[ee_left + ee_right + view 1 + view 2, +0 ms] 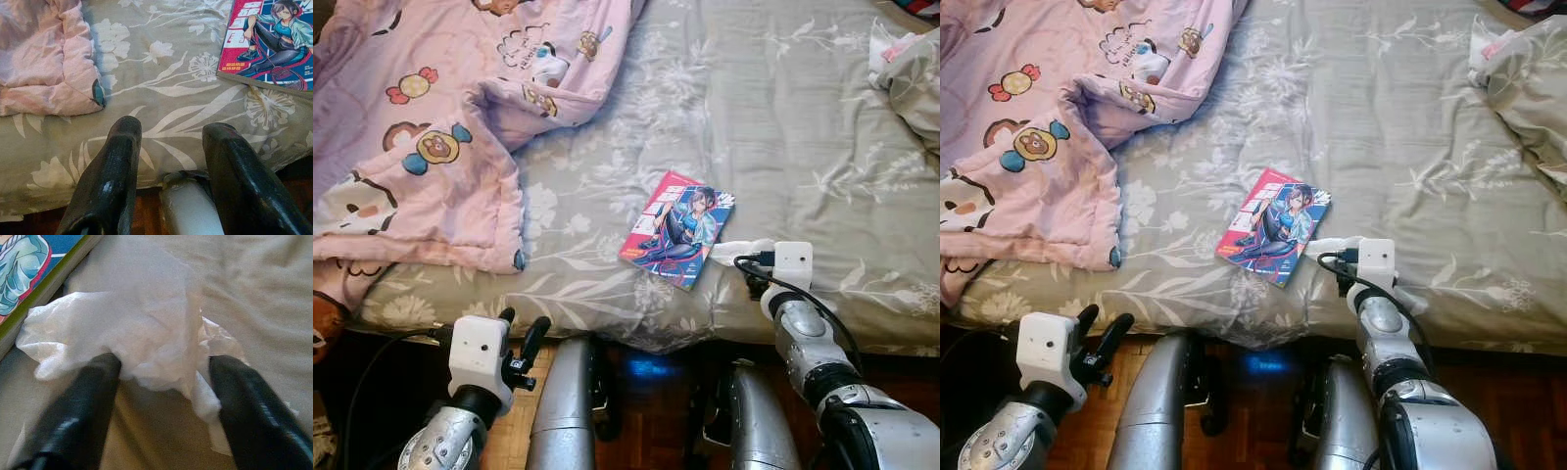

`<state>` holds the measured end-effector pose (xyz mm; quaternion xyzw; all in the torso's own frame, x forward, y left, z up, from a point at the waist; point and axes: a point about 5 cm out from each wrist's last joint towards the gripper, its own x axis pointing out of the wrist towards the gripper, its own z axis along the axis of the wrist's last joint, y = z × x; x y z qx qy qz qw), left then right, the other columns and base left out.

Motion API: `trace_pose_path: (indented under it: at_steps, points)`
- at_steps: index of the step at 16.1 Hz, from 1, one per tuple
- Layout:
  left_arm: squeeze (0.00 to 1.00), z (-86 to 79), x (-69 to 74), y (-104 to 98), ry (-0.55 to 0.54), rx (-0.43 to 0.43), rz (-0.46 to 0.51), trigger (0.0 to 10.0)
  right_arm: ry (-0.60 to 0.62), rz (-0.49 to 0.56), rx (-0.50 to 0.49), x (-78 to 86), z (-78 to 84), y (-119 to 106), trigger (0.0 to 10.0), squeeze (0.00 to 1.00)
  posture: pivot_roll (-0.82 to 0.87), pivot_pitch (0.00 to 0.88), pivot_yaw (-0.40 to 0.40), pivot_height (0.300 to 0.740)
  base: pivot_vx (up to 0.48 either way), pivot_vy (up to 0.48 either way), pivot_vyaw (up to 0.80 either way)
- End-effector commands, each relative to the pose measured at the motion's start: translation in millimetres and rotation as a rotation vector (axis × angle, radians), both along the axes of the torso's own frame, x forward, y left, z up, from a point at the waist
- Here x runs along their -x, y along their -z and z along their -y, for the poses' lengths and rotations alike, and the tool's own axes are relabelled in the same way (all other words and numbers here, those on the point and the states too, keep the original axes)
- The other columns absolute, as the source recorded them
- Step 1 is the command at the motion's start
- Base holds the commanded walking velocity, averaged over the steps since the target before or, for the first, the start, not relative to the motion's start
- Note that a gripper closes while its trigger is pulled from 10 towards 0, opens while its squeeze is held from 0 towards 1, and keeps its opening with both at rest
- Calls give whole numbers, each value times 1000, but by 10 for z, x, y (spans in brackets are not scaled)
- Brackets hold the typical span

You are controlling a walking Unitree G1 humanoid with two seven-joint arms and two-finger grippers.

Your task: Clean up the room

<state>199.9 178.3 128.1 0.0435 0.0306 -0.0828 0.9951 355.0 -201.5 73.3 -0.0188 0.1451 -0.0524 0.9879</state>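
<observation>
A crumpled white tissue [142, 333] lies on the grey floral bed sheet [783, 127], right beside a colourful manga book [677, 229] near the bed's front edge. My right gripper [164, 364] is open, its two black fingers [83, 401] set either side of the tissue's near end and not closed on it. From the head camera the tissue [739, 251] pokes out past the right wrist's white camera block. My left gripper [521, 333] is open and holds nothing, low in front of the bed's edge, left of the book [274, 39].
A pink cartoon-print quilt [421, 127] covers the bed's left part and hangs over the front edge. Bunched grey and white bedding [911, 69] sits at the far right. Below the bed are my silver legs [563, 401] and a wooden floor [646, 411].
</observation>
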Motion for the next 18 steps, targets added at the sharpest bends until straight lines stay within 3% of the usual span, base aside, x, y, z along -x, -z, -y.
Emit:
trace_pose_path:
  at_steps: [1,11,18]
  points:
    - [0,-34,66,69,-12,-11,-50,10000,-1,-53,-17,99,-31,162,0,0,330,483,67,623,0,0,0]
    - [0,-54,88,100,-34,-2,-67,10000,-11,-65,-26,133,-81,220,0,0,323,487,64,623,0,0,0]
    - [0,-90,20,236,-65,13,-89,10000,2,-20,-87,178,-91,251,0,0,293,430,47,623,0,0,0]
